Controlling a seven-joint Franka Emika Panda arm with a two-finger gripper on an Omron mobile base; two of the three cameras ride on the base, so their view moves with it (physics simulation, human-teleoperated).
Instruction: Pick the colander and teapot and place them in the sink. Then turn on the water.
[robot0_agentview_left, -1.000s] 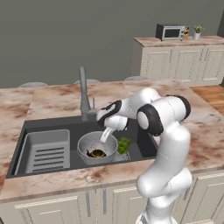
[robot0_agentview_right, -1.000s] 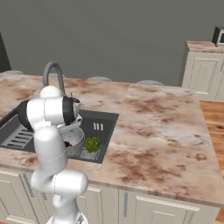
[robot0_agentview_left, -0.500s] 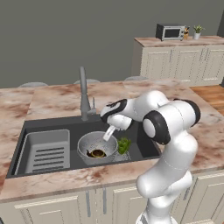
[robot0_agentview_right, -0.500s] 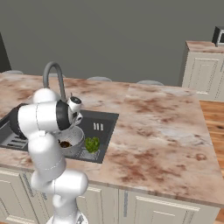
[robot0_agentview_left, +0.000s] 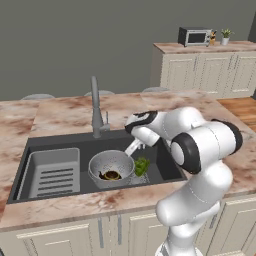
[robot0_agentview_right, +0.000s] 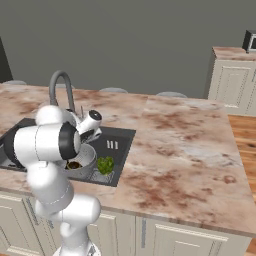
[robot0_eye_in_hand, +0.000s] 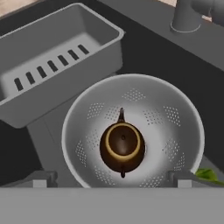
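Inside the dark charcoal rectangular sink (robot0_agentview_left: 165, 167), from left: a grey ribbed rectangular tray (robot0_agentview_left: 54, 171), then the perforated silver-grey metal colander (robot0_agentview_left: 111, 168) holding the squat dark-brown teapot (robot0_eye_in_hand: 122, 148), then a green leafy bunch (robot0_agentview_left: 141, 166). Above the colander, the white arm's forearm reaches leftward, hand angled down, fingers (robot0_eye_in_hand: 42, 179) spread wide, gripping nothing.

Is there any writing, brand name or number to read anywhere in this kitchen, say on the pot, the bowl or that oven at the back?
None can be read.
Teapot: no lettering, only a gold rim.
Colander: plain holes, no mark.
Sink and tap: no label.
Microwave on the far counter: too small to tell if its panel bears any text.
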